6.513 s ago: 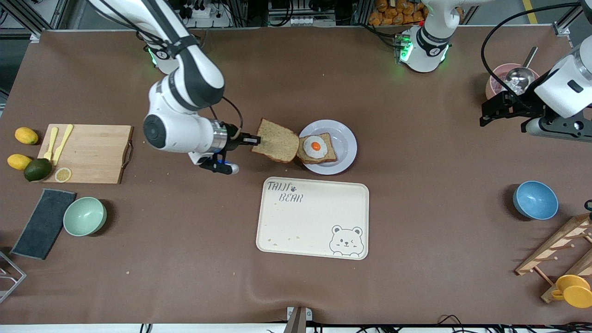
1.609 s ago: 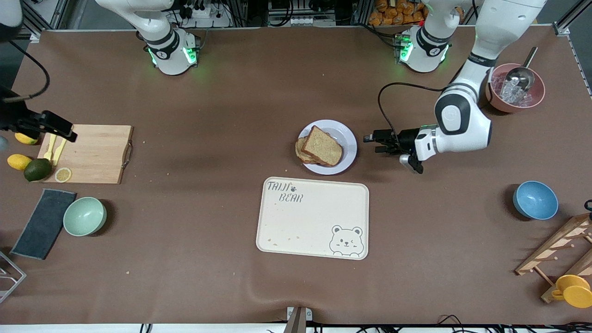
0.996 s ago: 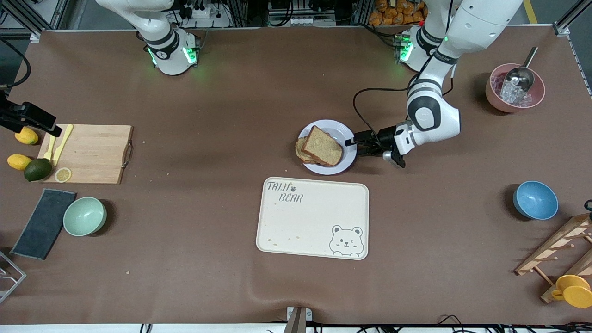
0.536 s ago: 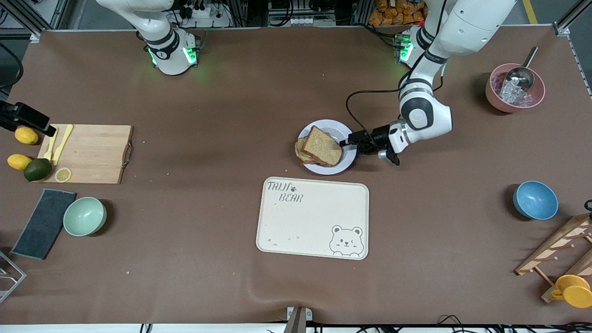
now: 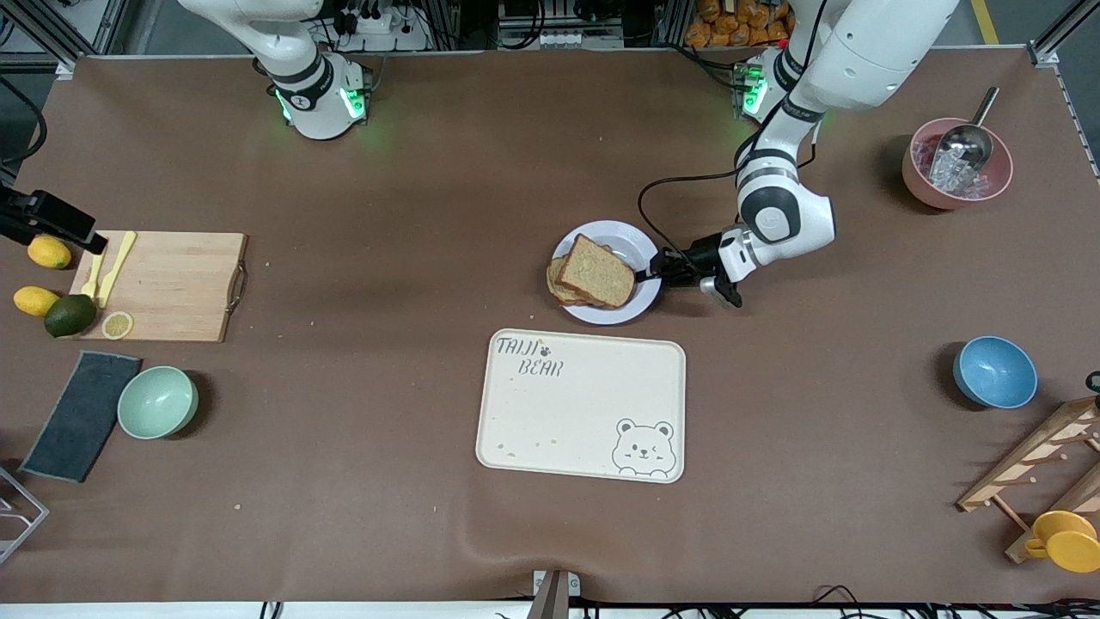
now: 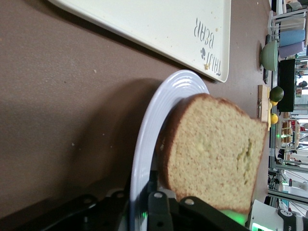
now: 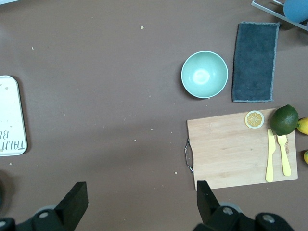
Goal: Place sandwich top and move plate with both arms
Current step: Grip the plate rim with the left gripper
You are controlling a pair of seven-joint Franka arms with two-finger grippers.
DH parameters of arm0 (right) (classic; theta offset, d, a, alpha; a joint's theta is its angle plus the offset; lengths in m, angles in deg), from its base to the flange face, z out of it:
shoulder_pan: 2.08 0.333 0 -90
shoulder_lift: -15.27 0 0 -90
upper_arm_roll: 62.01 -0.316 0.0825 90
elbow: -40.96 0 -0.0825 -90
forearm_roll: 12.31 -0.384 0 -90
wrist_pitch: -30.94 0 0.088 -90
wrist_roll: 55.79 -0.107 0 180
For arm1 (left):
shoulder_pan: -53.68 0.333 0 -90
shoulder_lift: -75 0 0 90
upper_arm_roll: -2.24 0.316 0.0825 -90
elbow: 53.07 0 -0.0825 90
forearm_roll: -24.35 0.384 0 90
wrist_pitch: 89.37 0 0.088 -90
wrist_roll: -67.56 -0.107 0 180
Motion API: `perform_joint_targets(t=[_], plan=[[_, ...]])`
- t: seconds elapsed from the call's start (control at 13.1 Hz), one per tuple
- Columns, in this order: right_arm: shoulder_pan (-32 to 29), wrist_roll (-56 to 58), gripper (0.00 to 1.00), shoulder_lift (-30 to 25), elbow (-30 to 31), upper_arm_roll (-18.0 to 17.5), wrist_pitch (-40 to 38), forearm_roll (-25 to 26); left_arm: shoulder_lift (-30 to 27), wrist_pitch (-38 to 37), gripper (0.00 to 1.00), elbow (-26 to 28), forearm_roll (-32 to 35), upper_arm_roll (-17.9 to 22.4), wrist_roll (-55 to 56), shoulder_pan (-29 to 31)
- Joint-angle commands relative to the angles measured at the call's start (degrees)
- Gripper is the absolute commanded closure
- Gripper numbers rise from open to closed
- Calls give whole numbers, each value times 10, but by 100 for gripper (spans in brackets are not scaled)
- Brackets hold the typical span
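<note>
Bread top (image 5: 598,270) stacked on plate (image 5: 632,240), mid-tabletop; left gripper (image 5: 655,273) pinched on plate rim; right gripper (image 7: 139,202) wide, empty, above cutting-board end. Step: plate move; next needs level lift toward tray (image 5: 581,404).

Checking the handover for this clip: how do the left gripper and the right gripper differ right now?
The left gripper is shut on the plate rim, at the plate's edge toward the left arm's end; the right gripper is open and holds nothing. The left gripper is down at table level; the right gripper waits up in the air over the bare table beside the cutting board. Both are black two-finger grippers.
</note>
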Motion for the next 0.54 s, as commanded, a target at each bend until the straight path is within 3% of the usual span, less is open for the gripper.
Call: perform_joint_targets(t=[0.0,0.46], plan=[[-4,2,0,5,-13,-5,-4,16,-3,7,100,-1,-24,-2,-17,2],[-4,3,0,5,-13,-5,-7,15,-36,4,100,-17,-99,-4,-16,6]])
